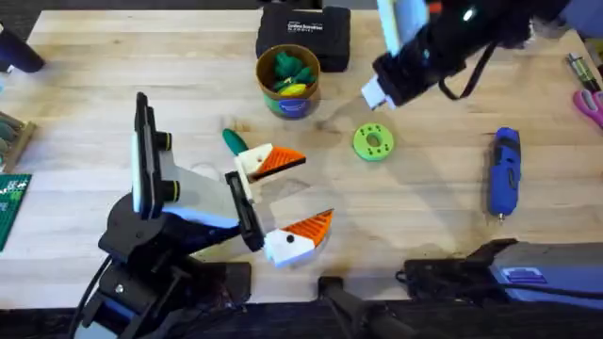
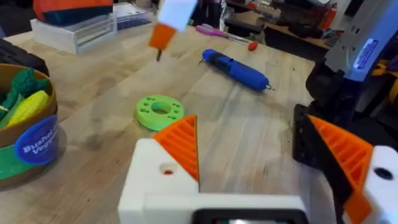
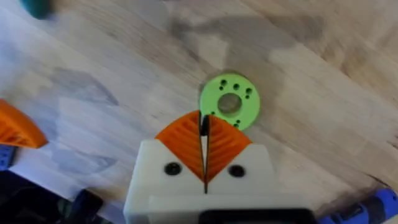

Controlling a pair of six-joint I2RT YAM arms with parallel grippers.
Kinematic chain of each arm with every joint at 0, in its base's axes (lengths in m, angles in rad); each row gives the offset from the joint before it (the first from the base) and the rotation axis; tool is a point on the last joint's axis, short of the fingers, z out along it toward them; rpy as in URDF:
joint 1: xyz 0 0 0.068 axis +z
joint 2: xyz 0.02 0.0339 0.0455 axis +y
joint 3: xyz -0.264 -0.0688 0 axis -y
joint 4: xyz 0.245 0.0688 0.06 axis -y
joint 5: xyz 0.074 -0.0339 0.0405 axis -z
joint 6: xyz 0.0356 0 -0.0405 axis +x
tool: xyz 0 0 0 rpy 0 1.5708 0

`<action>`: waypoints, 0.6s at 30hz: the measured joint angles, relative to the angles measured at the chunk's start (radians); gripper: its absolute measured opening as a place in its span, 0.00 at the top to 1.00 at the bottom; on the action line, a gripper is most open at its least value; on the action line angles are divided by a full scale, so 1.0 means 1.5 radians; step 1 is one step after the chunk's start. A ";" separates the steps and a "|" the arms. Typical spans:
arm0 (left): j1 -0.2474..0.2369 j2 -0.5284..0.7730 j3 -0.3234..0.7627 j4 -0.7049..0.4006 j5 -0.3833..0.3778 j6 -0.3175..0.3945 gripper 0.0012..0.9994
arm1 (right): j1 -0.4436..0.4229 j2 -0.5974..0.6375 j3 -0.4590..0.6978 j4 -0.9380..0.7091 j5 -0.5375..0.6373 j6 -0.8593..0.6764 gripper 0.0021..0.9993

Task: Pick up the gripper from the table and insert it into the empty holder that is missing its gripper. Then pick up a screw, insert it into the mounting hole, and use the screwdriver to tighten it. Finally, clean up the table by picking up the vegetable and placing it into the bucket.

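Note:
My left gripper [image 1: 316,191] stands open low over the table [image 1: 424,202]. Its black holder bar [image 1: 247,209] carries a white-and-orange finger at each end. A small dark green vegetable [image 1: 233,141] lies just beyond its upper finger. My right gripper [image 1: 373,94] hangs above the lime-green disc [image 1: 373,142], shut on a thin dark screw [image 3: 203,124] pinched between its orange pads. The blue screwdriver [image 1: 504,172] lies on the right of the table. The bucket [image 1: 288,104] stands at the back middle with green and yellow toy food inside.
A black box [image 1: 303,36] sits behind the bucket. Pink scissors [image 1: 589,104] lie at the far right edge. A green circuit board [image 1: 9,202] lies at the left edge. Bare wood lies between the disc and the screwdriver.

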 joint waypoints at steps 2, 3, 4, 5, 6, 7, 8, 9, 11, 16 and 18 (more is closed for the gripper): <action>0.000 0.000 0.000 0.000 0.000 0.000 0.01 | 0.003 0.002 0.048 -0.021 -0.036 0.012 0.99; 0.000 0.000 0.000 0.000 0.000 0.000 0.01 | 0.006 0.004 0.068 -0.032 -0.047 0.017 0.99; 0.000 0.000 0.000 0.000 0.000 0.000 0.01 | 0.013 0.009 0.093 -0.050 -0.059 0.023 0.99; 0.000 0.000 0.000 0.000 0.000 0.000 0.01 | 0.021 0.017 0.118 -0.070 -0.066 0.028 0.99; 0.000 0.000 0.000 0.000 0.000 0.000 0.01 | 0.030 0.026 0.141 -0.088 -0.073 0.031 0.99; 0.000 0.000 0.000 0.000 0.000 0.000 0.01 | 0.043 0.038 0.167 -0.106 -0.079 0.033 0.99; 0.000 0.000 0.000 0.000 0.000 0.000 0.01 | 0.057 0.052 0.194 -0.128 -0.083 0.035 0.99; 0.000 0.000 0.000 0.000 0.000 0.000 0.01 | 0.071 0.069 0.222 -0.147 -0.088 0.037 0.99; 0.000 0.000 0.000 0.000 0.000 0.000 0.01 | 0.096 0.101 0.272 -0.180 -0.095 0.038 0.99; 0.000 0.000 0.000 0.000 0.000 0.000 0.01 | 0.151 0.164 0.356 -0.209 -0.129 0.040 0.99; 0.000 0.000 0.000 0.000 0.000 0.000 0.01 | 0.172 0.174 0.363 -0.199 -0.148 0.041 0.99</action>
